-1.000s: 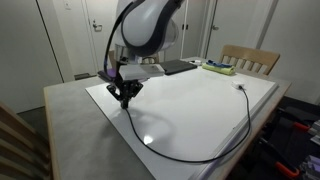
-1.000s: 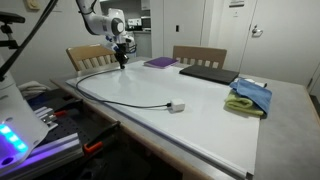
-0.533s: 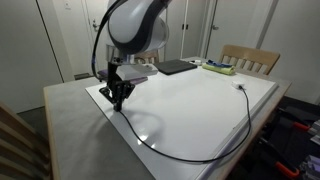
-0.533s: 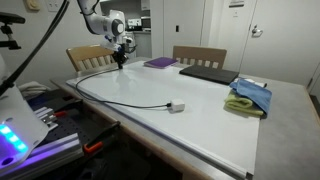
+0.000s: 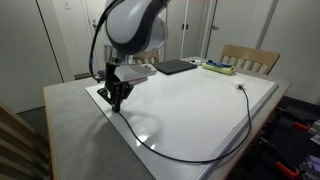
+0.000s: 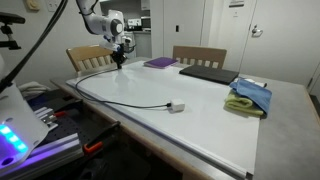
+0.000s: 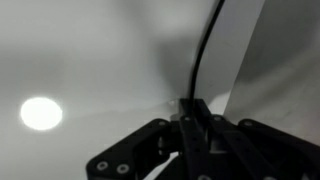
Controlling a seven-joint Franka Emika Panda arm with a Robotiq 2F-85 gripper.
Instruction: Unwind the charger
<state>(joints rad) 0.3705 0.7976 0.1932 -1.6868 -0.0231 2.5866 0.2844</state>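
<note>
The charger is a long thin black cable [image 5: 190, 155] lying in a wide loop on the white tabletop, with its small white plug block [image 6: 176, 107] resting near the table's middle. In an exterior view the cable also runs along the table's edge [image 6: 110, 97]. My gripper [image 5: 116, 101] is at the table's corner, low over the surface, shut on the cable's other end. It also shows in the other exterior view [image 6: 119, 60]. In the wrist view the closed fingers [image 7: 194, 115] pinch the cable [image 7: 205, 55], which runs away upward.
A flat dark laptop [image 6: 208, 72], a purple book [image 6: 159, 62] and a blue and green cloth [image 6: 247, 97] lie at the far side of the white table [image 6: 200, 125]. Wooden chairs [image 6: 198, 55] stand around it. Equipment sits beside the table [image 6: 30, 120].
The gripper moved with the cable end toward the table's corner between one second and half a second ago, stretching the cable. Since then the gripper has moved only slightly.
</note>
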